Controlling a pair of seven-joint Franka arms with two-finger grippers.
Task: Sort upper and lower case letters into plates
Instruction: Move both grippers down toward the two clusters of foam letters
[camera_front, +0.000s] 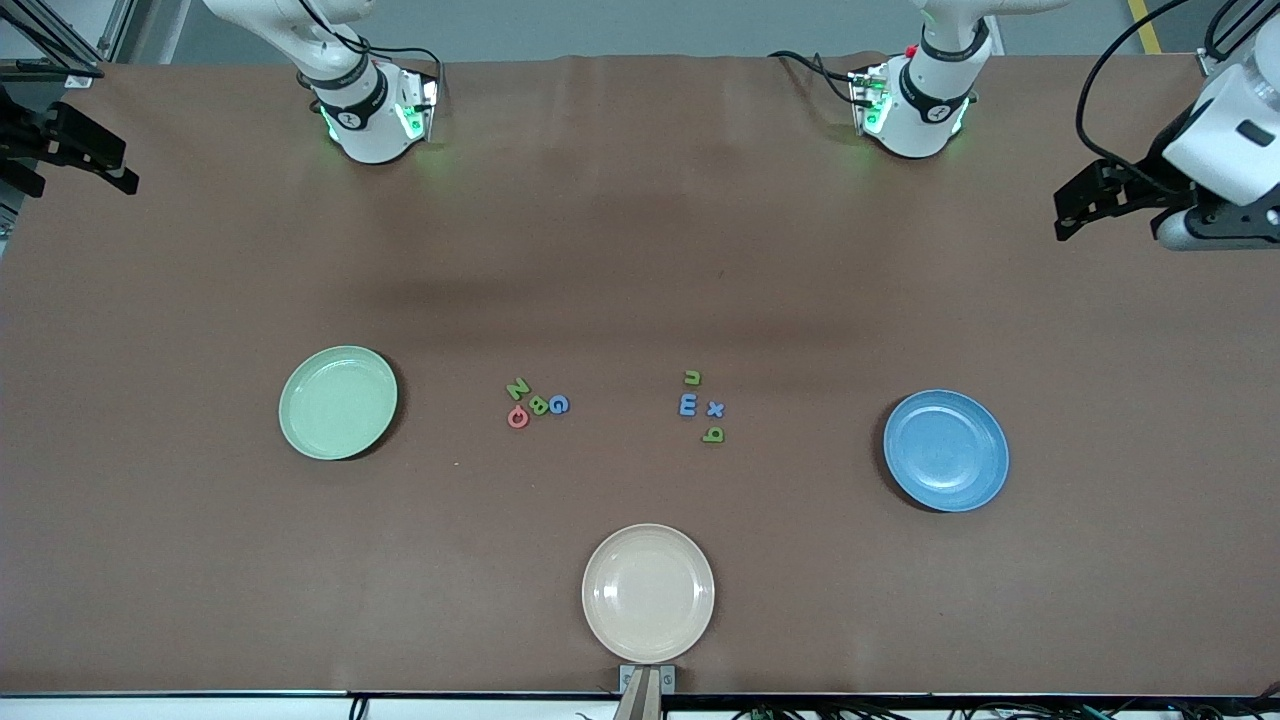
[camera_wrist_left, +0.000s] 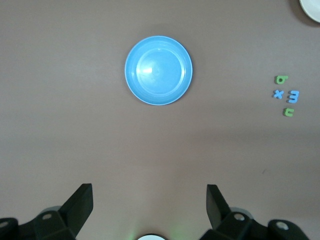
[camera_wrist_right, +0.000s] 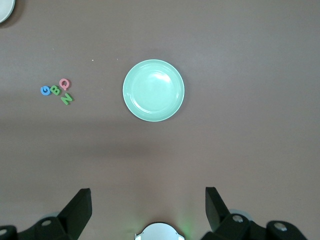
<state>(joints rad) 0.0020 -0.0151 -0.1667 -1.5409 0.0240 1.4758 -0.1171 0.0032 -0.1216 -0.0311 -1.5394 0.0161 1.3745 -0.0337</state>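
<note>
The pale mint green plate (camera_front: 338, 402) (camera_wrist_right: 153, 90) lies empty toward the right arm's end. The mid blue plate (camera_front: 946, 450) (camera_wrist_left: 158, 70) lies empty toward the left arm's end. Between them lie two clusters of small letters. The upper case cluster (camera_front: 536, 404) (camera_wrist_right: 56, 91) is nearer the green plate. The lower case cluster (camera_front: 702, 406) (camera_wrist_left: 286, 95) is nearer the blue plate. My left gripper (camera_front: 1062, 215) (camera_wrist_left: 150, 200) hangs open and empty, high over the table's end near the blue plate. My right gripper (camera_front: 110, 165) (camera_wrist_right: 148, 202) hangs open and empty, high over the other end.
A cream-beige plate (camera_front: 648, 592) lies empty near the table's front edge, nearer the front camera than the letters. Its rim shows in a corner of the left wrist view (camera_wrist_left: 311, 10). The brown table (camera_front: 640, 260) is bare between the arm bases and the letters.
</note>
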